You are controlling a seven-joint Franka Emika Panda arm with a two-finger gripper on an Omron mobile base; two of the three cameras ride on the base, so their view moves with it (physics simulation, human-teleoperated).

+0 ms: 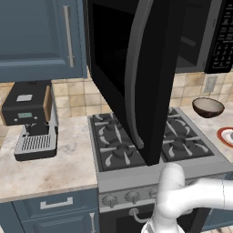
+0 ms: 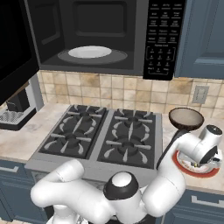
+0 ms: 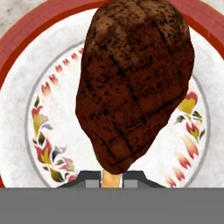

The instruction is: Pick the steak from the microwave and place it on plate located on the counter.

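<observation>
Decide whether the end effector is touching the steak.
Touching. In the hand view, the end effector is shut on the steak's lower end, above the plate.

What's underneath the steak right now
Under the steak, held in the shut gripper, lies the white plate with its red-orange rim and leaf pattern. The plate's middle is covered by the steak, so whether the meat touches it cannot be told.

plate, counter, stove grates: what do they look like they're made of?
Plate: looks like glazed ceramic, a smooth white face with a red-orange rim and painted leaf motifs.
Counter: apparently polished stone, beige with marbled veining.
Stove grates: likely cast iron or enamelled metal, light grey bars; the look leaves it open.
</observation>
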